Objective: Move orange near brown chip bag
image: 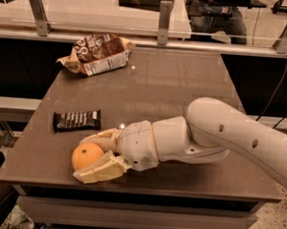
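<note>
The orange sits near the front left edge of the brown table. My gripper reaches in from the right, and its two cream fingers are closed against the orange from the far and near sides. The brown chip bag lies crumpled at the table's far left corner, well away from the orange and the gripper.
A small flat dark candy bar wrapper lies just behind and left of the orange. My white arm crosses the table's right front. A glass barrier with metal posts runs along the table's far edge.
</note>
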`<state>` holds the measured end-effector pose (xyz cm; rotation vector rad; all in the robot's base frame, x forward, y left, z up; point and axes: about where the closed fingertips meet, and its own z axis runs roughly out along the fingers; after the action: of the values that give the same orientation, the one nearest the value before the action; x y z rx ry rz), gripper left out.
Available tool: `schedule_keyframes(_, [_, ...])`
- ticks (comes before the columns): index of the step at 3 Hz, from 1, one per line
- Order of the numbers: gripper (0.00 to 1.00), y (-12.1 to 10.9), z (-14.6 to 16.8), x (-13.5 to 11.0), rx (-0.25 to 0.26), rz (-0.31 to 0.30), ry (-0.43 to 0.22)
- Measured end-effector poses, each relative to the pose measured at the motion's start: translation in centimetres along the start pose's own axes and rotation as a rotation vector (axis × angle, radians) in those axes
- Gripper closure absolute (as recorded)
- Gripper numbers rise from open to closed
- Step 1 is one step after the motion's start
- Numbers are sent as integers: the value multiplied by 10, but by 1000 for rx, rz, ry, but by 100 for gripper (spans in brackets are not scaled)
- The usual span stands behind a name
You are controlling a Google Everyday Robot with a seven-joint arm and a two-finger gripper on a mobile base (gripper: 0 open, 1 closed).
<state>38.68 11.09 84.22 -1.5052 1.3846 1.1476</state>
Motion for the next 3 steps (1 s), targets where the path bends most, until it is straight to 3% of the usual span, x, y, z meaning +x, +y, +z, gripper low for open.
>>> schedule_keyframes(1, [100,1,1,-1,-3,-2,1])
schedule_keyframes(2, [100,1,1,-1,-3,-3,1])
schedule_keyframes(3, [100,-9,-19,-10,5,-10,24])
